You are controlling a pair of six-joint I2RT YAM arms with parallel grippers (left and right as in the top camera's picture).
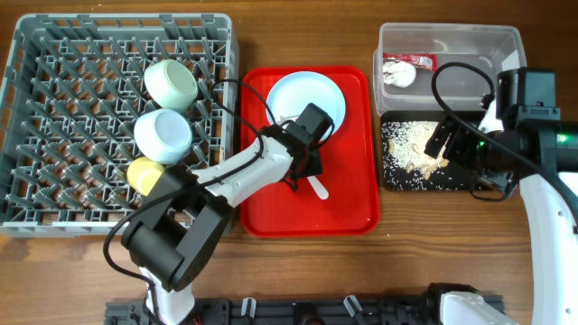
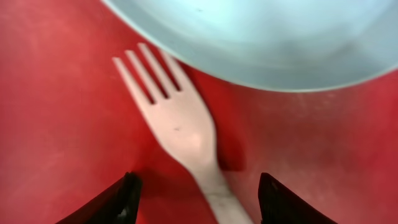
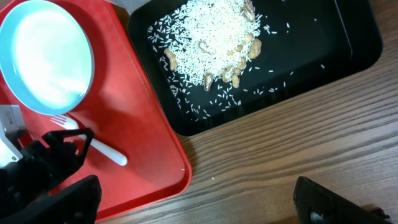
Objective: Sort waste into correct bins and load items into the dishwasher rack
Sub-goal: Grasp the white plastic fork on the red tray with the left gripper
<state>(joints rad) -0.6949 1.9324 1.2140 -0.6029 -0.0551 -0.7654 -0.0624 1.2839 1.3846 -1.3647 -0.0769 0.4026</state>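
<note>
1. Wooden table [image 1: 424,262] carries everything, and the red serving tray [image 1: 271,208] lies in the middle of it. Seen from above, the dishwasher rack [image 1: 18,90] stands left of this tray and holds two mint bowls [image 1: 170,81] [image 1: 164,135] and the yellow cup [image 1: 144,173]. Right of the tray, the clear tub [image 1: 488,45] holds the paper wad [image 1: 400,74] and the sauce packet [image 1: 420,61]. The black tray [image 1: 452,181] holds the rice scraps [image 1: 411,149]. On the red tray lie the plate [image 1: 302,95] and, just beside it, the white fork [image 1: 318,187], with the left gripper [image 1: 305,167] low over it.

2. From the left wrist, the jaws are wide apart on either side of the fork's neck and grip nothing. The tines point toward the plate's rim. I judge that picking up the fork is the step in hand. It is better to go down until the fingertips reach the tray floor, close on the narrow neck, then lift straight up so the tines do not catch the plate.

3. From the right wrist, the right gripper [image 3: 199,205] is open and empty over the black tray, well apart from the fork.
</note>
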